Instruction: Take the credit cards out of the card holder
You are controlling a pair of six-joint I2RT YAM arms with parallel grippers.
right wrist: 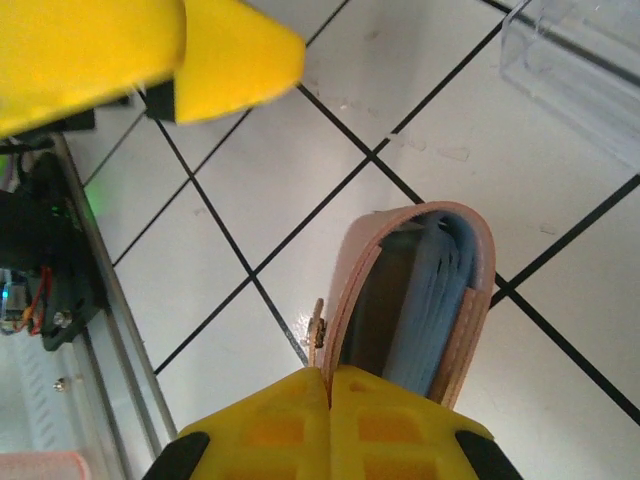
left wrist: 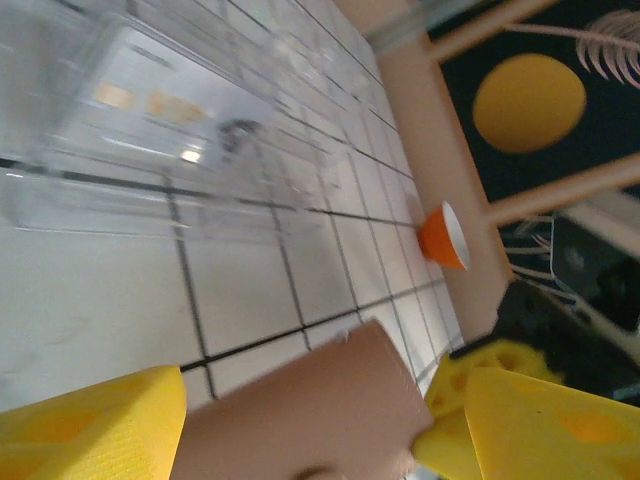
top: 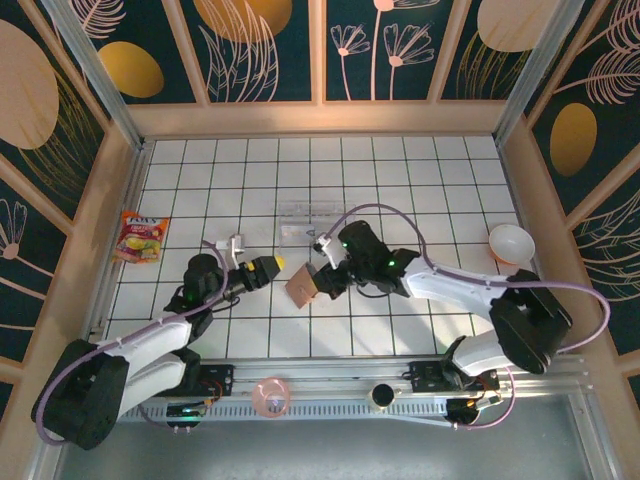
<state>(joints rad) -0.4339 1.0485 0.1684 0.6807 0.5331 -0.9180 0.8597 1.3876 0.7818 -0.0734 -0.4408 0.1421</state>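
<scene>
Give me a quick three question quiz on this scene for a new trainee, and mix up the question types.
1. True or false: the left hand stands open beside the card holder.
2. Which hand is pinching the card holder's edge? A: the left hand. B: the right hand. C: neither.
3. Fill in: seen from the right wrist, the lining inside the card holder's fold is ____ in colour.
Key: 1 true; 2 B; 3 grey-blue.
</scene>
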